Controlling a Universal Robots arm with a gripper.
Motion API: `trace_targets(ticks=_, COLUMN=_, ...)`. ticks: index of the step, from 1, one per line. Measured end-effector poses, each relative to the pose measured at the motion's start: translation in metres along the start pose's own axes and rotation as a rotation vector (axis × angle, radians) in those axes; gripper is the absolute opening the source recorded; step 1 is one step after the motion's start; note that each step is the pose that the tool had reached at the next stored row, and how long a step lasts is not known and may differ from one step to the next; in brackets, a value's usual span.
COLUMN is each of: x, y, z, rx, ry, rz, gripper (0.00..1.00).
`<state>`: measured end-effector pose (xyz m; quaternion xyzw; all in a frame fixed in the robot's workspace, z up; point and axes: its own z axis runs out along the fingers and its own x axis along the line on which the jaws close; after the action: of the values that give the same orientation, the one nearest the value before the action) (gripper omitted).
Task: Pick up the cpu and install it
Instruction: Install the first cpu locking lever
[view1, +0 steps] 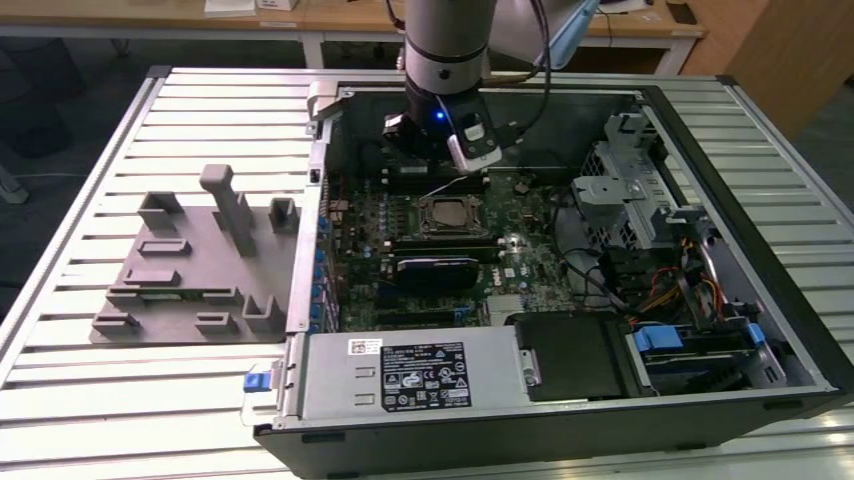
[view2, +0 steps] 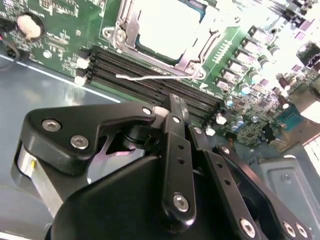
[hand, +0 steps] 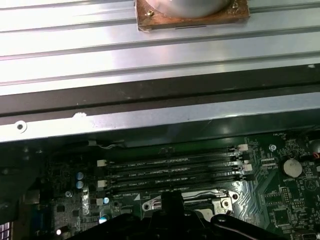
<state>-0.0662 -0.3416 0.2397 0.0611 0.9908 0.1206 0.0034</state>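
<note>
The cpu (view1: 447, 213) lies flat in the motherboard socket in the middle of the open computer case; its silvery top (view2: 165, 22) sits inside the metal socket frame (view2: 120, 37). A thin wire lever (view2: 150, 77) sticks out from the socket's corner over the memory slots. My gripper (view1: 431, 175) hangs just behind the socket, over the empty memory slots (view2: 140, 75). In both wrist views its black fingertips meet at one point, shut, with nothing between them (view2: 171, 106) (hand: 172, 200). It is apart from the cpu.
A grey plastic holder tray (view1: 187, 270) lies on the slatted table at the exterior view's left. The case holds a power supply (view1: 414, 375) at the front and a drive cage (view1: 627, 200) with cables on the right. A round metal part on a brown base (hand: 192, 12) rests beyond the case wall.
</note>
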Motion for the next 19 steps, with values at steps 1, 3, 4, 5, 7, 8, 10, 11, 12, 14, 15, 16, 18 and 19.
trace_targets(ticks=1, x=0.0, y=0.0, z=0.0, rx=0.0, ry=-0.0001, rz=0.0, gripper=0.11)
trace_targets(ticks=3, x=-0.0002, y=0.0001, z=0.0, rx=0.0001, ry=0.0, rz=0.0, gripper=0.11)
trace_targets(ticks=4, x=-0.0002, y=0.0001, z=0.0001, rx=0.0008, ry=-0.0004, rz=0.001, gripper=0.11)
trace_targets(ticks=5, x=-0.0002, y=0.0001, z=0.0003, rx=0.0029, ry=-0.0015, rz=0.004, gripper=0.11)
trace_targets(ticks=7, x=-0.0002, y=-0.0001, z=0.0006, rx=0.0083, ry=-0.0079, rz=0.016, gripper=0.11)
trace_targets(ticks=8, x=-0.0002, y=-0.0001, z=0.0009, rx=0.0104, ry=-0.0134, rz=0.024, gripper=0.11)
trace_targets(ticks=10, x=-0.0002, y=-0.0003, z=0.0017, rx=0.0139, ry=-0.0261, rz=0.037, gripper=0.11)
trace_targets(ticks=11, x=-0.0002, y=-0.0005, z=0.0022, rx=0.0142, ry=-0.0323, rz=0.043, gripper=0.11)
trace_targets(ticks=12, x=-0.0002, y=-0.0006, z=0.0029, rx=0.0142, ry=-0.0385, rz=0.048, gripper=0.11)
trace_targets(ticks=14, x=-0.0002, y=-0.0009, z=0.004, rx=0.0146, ry=-0.0505, rz=0.059, gripper=0.11)
trace_targets(ticks=15, x=-0.0002, y=-0.001, z=0.0046, rx=0.015, ry=-0.0564, rz=0.064, gripper=0.11)
trace_targets(ticks=16, x=-0.0002, y=-0.0012, z=0.0051, rx=0.0157, ry=-0.0622, rz=0.069, gripper=0.11)
trace_targets(ticks=18, x=-0.0002, y=-0.0015, z=0.0064, rx=0.0184, ry=-0.0724, rz=0.081, gripper=0.11)
trace_targets(ticks=19, x=-0.0002, y=-0.0017, z=0.007, rx=0.0203, ry=-0.0773, rz=0.086, gripper=0.11)
